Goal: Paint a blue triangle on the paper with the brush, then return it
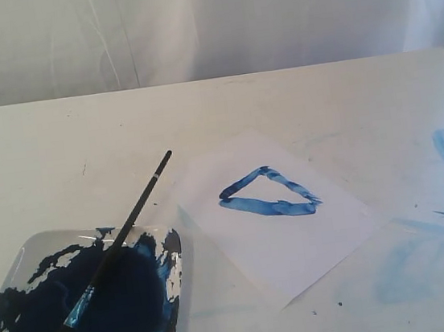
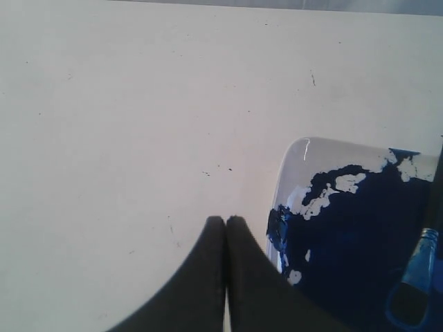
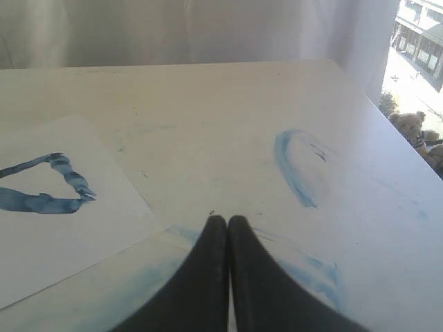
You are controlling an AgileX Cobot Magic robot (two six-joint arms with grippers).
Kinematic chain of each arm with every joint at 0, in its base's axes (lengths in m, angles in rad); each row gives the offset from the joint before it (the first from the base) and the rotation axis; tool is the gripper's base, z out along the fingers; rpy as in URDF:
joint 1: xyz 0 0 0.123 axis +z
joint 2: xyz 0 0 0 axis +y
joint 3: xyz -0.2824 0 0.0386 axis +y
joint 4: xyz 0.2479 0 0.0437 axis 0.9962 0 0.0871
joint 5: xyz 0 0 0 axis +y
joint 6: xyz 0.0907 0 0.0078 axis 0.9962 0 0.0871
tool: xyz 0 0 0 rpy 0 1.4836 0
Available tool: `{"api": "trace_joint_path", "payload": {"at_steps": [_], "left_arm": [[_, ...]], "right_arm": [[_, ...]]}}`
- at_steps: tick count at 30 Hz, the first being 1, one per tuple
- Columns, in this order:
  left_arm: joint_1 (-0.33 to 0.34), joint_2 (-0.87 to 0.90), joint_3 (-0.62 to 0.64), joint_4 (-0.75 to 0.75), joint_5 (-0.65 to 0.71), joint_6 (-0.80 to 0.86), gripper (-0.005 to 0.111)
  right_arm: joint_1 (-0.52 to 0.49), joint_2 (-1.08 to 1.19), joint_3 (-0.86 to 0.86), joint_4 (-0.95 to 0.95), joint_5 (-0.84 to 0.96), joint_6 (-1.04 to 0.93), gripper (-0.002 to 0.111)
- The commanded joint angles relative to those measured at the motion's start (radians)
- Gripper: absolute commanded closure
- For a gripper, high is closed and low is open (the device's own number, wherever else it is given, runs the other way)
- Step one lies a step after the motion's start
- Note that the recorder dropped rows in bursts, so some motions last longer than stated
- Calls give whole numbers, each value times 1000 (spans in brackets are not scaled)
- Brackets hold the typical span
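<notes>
Black fingers (image 3: 206,277) together over smeared tabletop (image 3: 208,124), beside blue triangle (image 3: 41,203) on paper (image 3: 62,252).

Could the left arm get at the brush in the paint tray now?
Probably yes: the brush lies uncovered across the tray, beside the shut left end effector, which must open first.

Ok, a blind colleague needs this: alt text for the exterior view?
A blue triangle outline is painted on white paper lying on an off-white table. Left of it, the black brush rests in a white tray of dark blue paint, its handle sticking out over the rim.
</notes>
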Motion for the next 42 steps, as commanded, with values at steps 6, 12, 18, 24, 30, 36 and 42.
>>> {"api": "trace_joint_path", "payload": {"at_steps": [6,12,18,24,30,36,42], "left_arm": [[-70,-4,4,-3,-1,1,107],[-70,-4,4,-3,-1,1,107],[-70,-4,4,-3,-1,1,107],[-70,-4,4,-3,-1,1,107],[-70,-4,4,-3,-1,1,107],[-70,-4,4,-3,-1,1,107],[-70,-4,4,-3,-1,1,107]], "right_arm": [[-6,-4,5,0,-7,-12,108],[-6,-4,5,0,-7,-12,108],[-6,-4,5,0,-7,-12,108],[-6,-4,5,0,-7,-12,108],[-6,-4,5,0,-7,-12,108],[-6,-4,5,0,-7,-12,108],[-6,-4,5,0,-7,-12,108]]}}
